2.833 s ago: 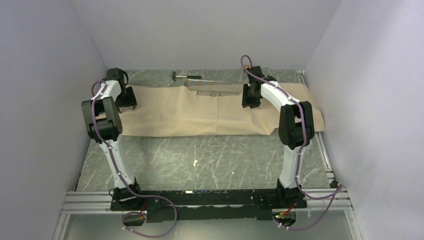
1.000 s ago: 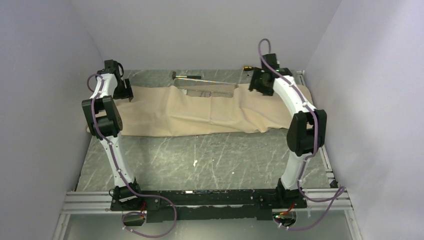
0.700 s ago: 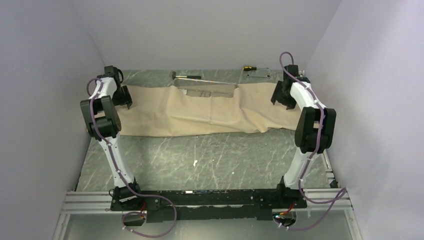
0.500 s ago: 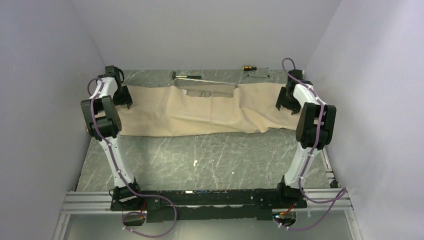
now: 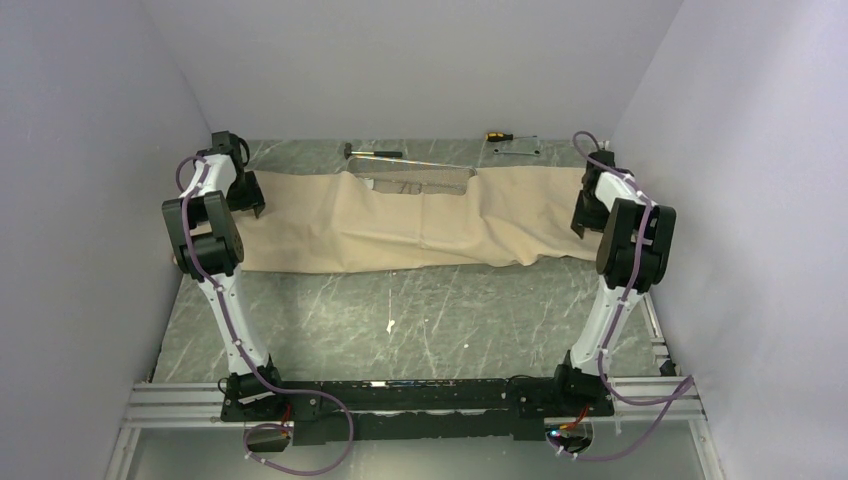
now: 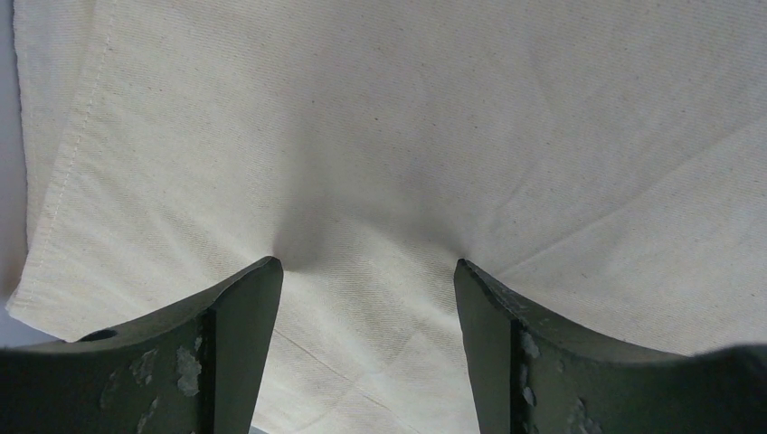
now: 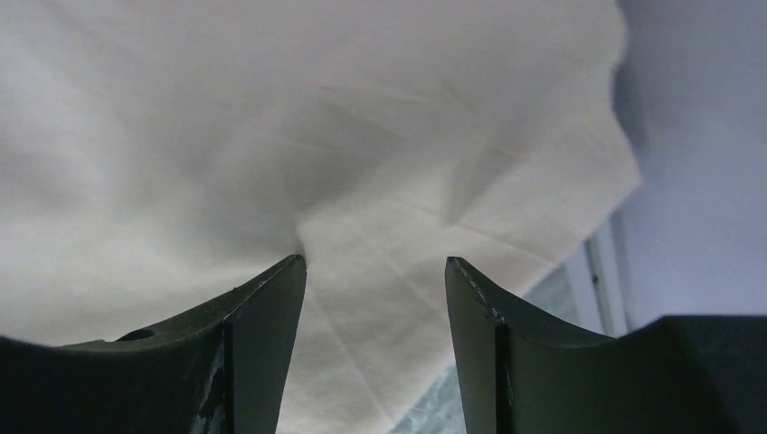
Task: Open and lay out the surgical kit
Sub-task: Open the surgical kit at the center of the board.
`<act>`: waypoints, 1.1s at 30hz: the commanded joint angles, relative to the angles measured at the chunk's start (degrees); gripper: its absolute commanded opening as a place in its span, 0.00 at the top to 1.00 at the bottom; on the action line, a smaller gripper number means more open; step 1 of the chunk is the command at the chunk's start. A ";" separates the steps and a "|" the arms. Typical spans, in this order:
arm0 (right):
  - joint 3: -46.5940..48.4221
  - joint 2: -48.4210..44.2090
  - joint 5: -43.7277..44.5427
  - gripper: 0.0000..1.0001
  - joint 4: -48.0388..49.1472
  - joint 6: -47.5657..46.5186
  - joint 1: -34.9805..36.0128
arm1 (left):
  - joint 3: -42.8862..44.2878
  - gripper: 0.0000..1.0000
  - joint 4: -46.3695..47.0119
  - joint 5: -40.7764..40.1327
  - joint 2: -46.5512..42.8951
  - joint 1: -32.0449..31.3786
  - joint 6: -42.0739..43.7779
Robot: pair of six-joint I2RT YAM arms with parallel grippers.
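Wrap cloth: I see the beige wrap cloth (image 5: 400,225) spread in a long band across the far half of the table (image 5: 420,310). It is creased around the middle, and each end reaches out to one of my arms.

Mesh tray: the steel wire-mesh tray (image 5: 445,183) shows at the cloth's far edge, near the middle. Only its far side is bare, since the cloth hides the near side. What lies inside is too small for me to make out.

Left gripper: the left gripper (image 5: 250,195) is down on the cloth's left end. On its wrist camera the jaws stand wide apart with only flat fabric between them. Both fingertips (image 6: 258,285) touch the cloth, which dimples at each tip, and the stitched hem runs just to the left of them.

Right gripper: the right gripper (image 5: 583,215) is at the cloth's right end. Its jaws are spread as well and clamped on nothing. The fabric below is rumpled into folds, and one of the fingertips (image 7: 276,285) meets a fold; I cannot tell whether the other touches. The cloth's corner ends just past the fingers, with a sliver of table beside it.

Off the cloth: a black-handled hammer (image 5: 372,153) lies on bare table just behind the cloth, behind the tray's left part. A yellow-handled screwdriver (image 5: 496,134) lies farther right, nearer the back — both are apart from the cloth.
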 commanded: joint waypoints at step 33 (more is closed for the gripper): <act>42.05 24.94 12.36 0.32 0.67 11.22 18.46 | -1.39 0.25 -1.07 -0.18 2.66 1.54 -3.46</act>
